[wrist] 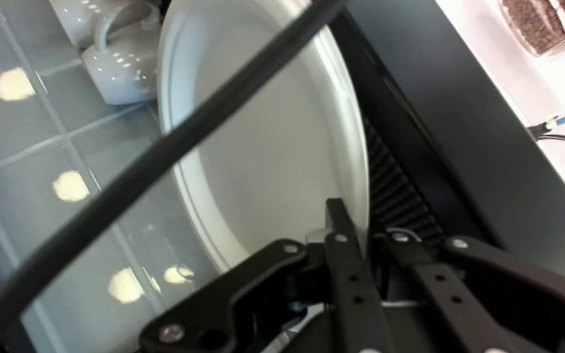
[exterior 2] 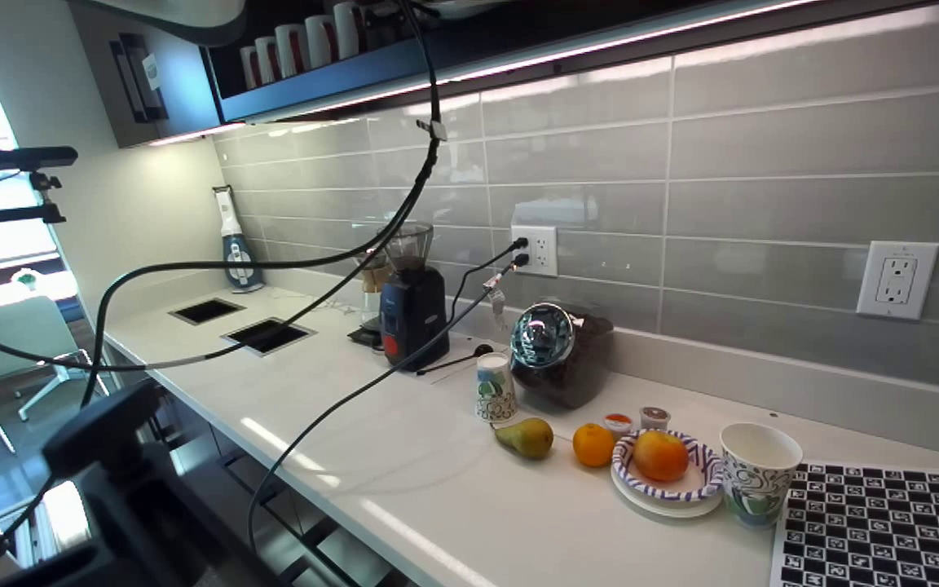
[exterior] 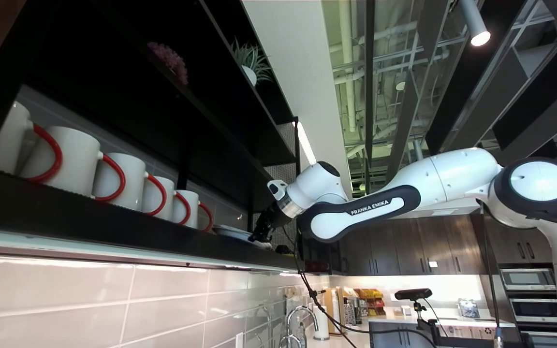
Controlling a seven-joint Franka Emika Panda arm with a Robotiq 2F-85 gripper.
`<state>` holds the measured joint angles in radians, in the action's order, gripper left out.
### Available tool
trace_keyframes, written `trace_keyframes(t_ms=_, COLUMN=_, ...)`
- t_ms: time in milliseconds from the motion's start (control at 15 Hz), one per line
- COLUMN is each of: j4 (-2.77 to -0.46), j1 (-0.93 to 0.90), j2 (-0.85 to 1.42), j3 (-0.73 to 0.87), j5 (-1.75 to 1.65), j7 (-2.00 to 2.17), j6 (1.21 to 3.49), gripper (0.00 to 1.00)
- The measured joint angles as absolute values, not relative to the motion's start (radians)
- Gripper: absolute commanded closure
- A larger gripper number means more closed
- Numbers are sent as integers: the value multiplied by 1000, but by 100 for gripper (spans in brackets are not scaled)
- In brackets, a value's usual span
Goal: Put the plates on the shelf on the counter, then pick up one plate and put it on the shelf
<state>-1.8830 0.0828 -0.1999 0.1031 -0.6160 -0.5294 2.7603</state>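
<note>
Currently, my wrist view shows the plate (wrist: pixel 272 147) spreading away from the end effector (wrist: pixel 368 228) between 10 and 11 o'clock, its face seen at a slant. I read the end effector as closed on the rim at about the plate's 5 o'clock: one finger lies over the inner face, its partner outside the rim. In an exterior view, the plate sits at 9 o'clock from the end effector, over the shelf (exterior: pixel 114 222); the shelf's front edge hides its underside, so I cannot tell whether the two touch. Across my wrist view a dark cable (wrist: pixel 169 151) runs from 1 o'clock down to 8 o'clock, covering a strip of the plate, and the far rim is cropped at 12 o'clock. I can read "FRANKA EMIKA" on the arm (exterior: pixel 370 208); a white sticker (exterior 2: pixel 152 72) on a cabinet (exterior 2: pixel 184 90), at 10 o'clock in an exterior view, is illegible to me.
</note>
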Motion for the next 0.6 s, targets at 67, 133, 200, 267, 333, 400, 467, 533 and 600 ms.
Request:
trace_keyframes(t_ms=67, j4=-1875, j1=108, j2=-201, j3=86, j5=-658, j7=-453, j6=2753, gripper=100)
trace_keyframes(t_ms=133, j4=-1864, j1=137, j2=-205, j3=63, j5=-697, j7=-379, j6=2730, gripper=99)
trace_keyframes(t_ms=200, j4=-1853, j1=162, j2=-214, j3=36, j5=-736, j7=-303, j6=2687, gripper=99)
trace_keyframes(t_ms=267, j4=-1850, j1=176, j2=-231, j3=10, j5=-774, j7=-230, j6=2624, gripper=99)
trace_keyframes(t_ms=333, j4=-1851, j1=180, j2=-252, j3=-15, j5=-798, j7=-169, j6=2547, gripper=99)
trace_keyframes(t_ms=400, j4=-1855, j1=179, j2=-277, j3=-41, j5=-809, j7=-120, j6=2460, gripper=99)
trace_keyframes(t_ms=467, j4=-1860, j1=179, j2=-304, j3=-72, j5=-809, j7=-80, j6=2366, gripper=99)
trace_keyframes(t_ms=533, j4=-1864, j1=178, j2=-329, j3=-103, j5=-807, j7=-48, j6=2273, gripper=99)
trace_keyframes(t_ms=600, j4=-1869, j1=172, j2=-352, j3=-127, j5=-806, j7=-17, j6=2180, gripper=99)
